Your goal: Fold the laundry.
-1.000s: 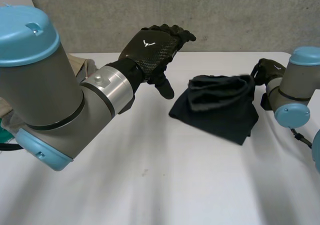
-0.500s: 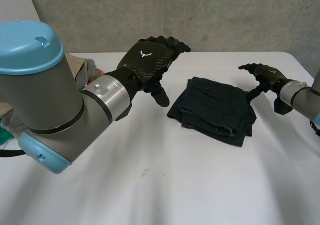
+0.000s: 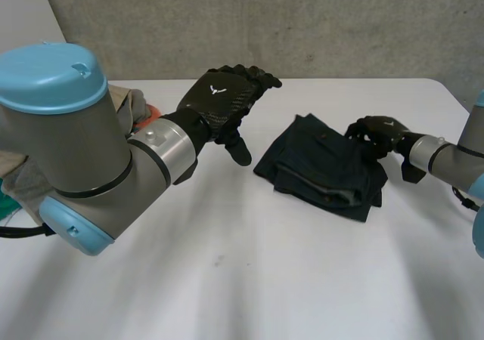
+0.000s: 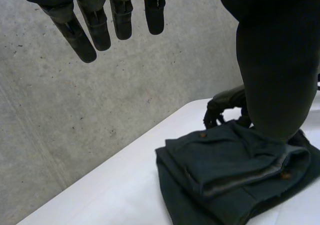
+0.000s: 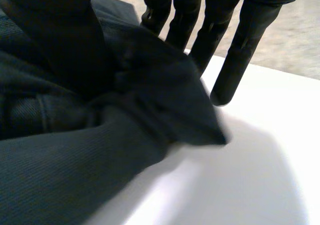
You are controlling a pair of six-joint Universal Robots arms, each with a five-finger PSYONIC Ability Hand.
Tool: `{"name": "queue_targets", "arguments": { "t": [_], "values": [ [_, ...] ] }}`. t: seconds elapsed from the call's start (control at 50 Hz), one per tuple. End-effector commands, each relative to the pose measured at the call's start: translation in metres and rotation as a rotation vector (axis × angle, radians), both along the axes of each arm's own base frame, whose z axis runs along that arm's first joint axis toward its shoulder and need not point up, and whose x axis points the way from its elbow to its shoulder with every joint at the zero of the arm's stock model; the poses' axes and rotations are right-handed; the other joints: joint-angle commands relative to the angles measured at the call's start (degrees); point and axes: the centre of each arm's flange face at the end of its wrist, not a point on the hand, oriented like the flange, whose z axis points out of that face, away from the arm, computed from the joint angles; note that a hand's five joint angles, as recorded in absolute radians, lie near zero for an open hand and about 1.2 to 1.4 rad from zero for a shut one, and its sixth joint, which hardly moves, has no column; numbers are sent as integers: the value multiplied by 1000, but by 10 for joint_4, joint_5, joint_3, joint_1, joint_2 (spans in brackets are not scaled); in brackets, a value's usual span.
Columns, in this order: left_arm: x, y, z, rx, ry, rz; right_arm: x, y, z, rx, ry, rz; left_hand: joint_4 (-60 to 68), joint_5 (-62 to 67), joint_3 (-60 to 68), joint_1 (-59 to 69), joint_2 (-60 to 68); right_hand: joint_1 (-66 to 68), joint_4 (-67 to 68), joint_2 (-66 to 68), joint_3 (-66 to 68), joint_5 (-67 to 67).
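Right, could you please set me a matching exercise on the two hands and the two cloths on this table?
Things:
1 left hand
2 right hand
3 dark garment
4 beige cloth

States or places:
A folded, lying between the hands
B behind the left arm
C raised, fingers straight
D at the dark garment's edge

Pairs: 1-C, 2-D, 3-A, 4-B
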Motion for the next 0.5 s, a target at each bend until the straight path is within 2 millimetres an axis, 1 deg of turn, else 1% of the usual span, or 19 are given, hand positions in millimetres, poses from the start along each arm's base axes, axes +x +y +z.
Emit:
{"name": "queue_targets", "arguments": {
  "t": [0.02,0.06,0.12,0.14,0.18,0.2,0.26,0.28,0.34,0.36,0.42,0.44,0.5],
  "values": [
    [1,1,5,-11,8,0,-25,-36,29,-116,-140,-261,-21,-29,-24,-23,-21,281,198,207,214,226],
    [1,2,8,-16,11,0,-26,-43,32,-160,-165,-305,-21,-29,-24,-23,-21,281,198,207,214,226],
    [1,2,10,-23,16,0,-35,-51,32,-206,-148,-380,-21,-29,-24,-23,-21,281,198,207,214,226],
    [2,1,12,-24,20,1,-45,-58,34,-242,-144,-462,-21,-29,-24,-23,-21,281,198,207,214,226],
    [2,1,13,-25,21,3,-57,-64,35,-271,-140,-544,-21,-29,-24,-23,-21,281,198,207,214,226],
    [2,-1,14,-28,25,4,-70,-69,36,-299,-135,-629,-21,-29,-24,-23,-21,281,198,207,214,226],
    [3,-2,15,-29,26,6,-90,-74,36,-324,-128,-748,-21,-29,-24,-23,-21,281,198,207,214,226],
    [4,-4,15,-29,24,11,-103,-77,37,-346,-127,-808,-21,-29,-24,-23,-21,281,198,207,214,226],
    [6,-7,13,-24,22,17,-119,-81,42,-390,-134,-885,-21,-29,-24,-23,-21,281,198,207,214,226],
    [7,-7,13,-24,22,18,-129,-82,41,-401,-134,-926,-21,-29,-24,-23,-21,281,198,207,214,226],
    [7,-7,12,-18,20,20,-141,-84,42,-415,-134,-963,-21,-29,-24,-23,-21,281,198,207,214,226],
    [8,-7,12,-17,19,20,-144,-84,38,-410,-131,-964,-21,-29,-24,-23,-21,281,198,207,214,226],
    [8,-6,11,-11,17,18,-145,-84,34,-401,-127,-968,-21,-29,-24,-23,-21,281,198,207,214,226]
  ]
}}
